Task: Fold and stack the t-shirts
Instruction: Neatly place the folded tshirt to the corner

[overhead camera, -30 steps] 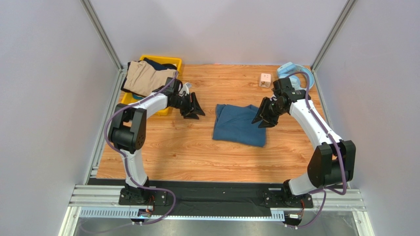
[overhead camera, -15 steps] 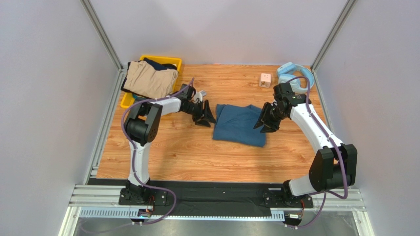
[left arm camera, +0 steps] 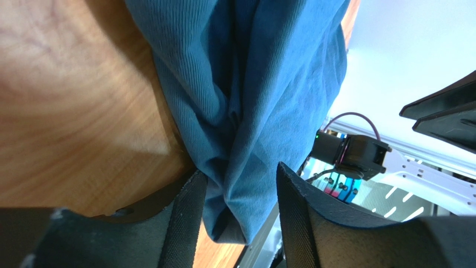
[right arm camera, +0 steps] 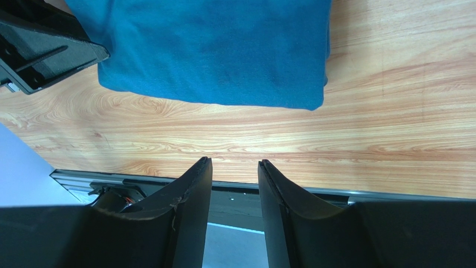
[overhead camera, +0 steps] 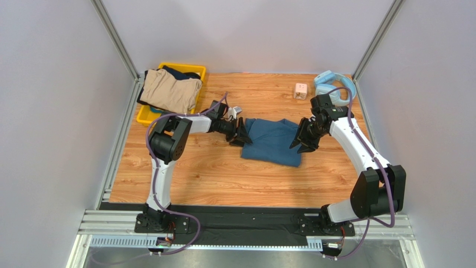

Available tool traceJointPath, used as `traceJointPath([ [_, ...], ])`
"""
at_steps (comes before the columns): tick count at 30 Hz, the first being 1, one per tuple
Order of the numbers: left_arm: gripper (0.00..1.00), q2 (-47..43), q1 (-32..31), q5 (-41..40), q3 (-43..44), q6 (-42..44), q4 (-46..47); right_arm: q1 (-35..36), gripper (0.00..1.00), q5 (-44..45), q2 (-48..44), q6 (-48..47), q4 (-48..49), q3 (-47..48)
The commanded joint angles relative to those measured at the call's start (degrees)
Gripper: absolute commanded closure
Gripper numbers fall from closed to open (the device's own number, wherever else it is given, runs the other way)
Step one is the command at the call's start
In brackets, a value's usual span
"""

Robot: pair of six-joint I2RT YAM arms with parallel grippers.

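Folded teal-blue cloth t-shirt point(overhead camera: 272, 142) lies mid wood-grain table point(overhead camera: 184, 173). Left end effector point(left arm camera: 239, 170), parted, straddles one bunched edge. Right end effector point(right arm camera: 234, 161), narrowly parted and empty, hovers at the opposite edge. Pinch every layer before lifting.

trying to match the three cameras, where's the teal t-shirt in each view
Top external: the teal t-shirt lies mid table, between the left gripper and the right gripper.
Left wrist: it fills the upper centre, with one fold running down between the fingers.
Right wrist: it spans the top, flat.
Shared landmark: the left gripper at the shirt's edge.
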Motion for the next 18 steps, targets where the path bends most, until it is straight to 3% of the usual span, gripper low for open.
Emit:
traceJointPath([
  [1, 0.46, 4.1, -0.8, -4.7, 1.8, -1.0, 4.5, -0.3, 0.59, 1.2, -2.1, -0.9, -1.9, 2.6],
  [5, 0.67, 6.9, -3.0, -5.0, 8.6, -2.3, -2.7, -0.3, 0.59, 1.6, -2.4, -0.9, -2.5, 3.2],
  [11, 1.00, 5.9, -6.4, -3.9, 13.2, -7.5, -5.4, -0.4, 0.59, 0.3, -2.8, 0.3, -3.0, 5.5],
  [18, 1.00, 7.2, -10.3, -5.5, 25.3, -14.6, -8.8, -1.0, 0.59, -1.2, -3.2, 2.4, -3.0, 9.7],
])
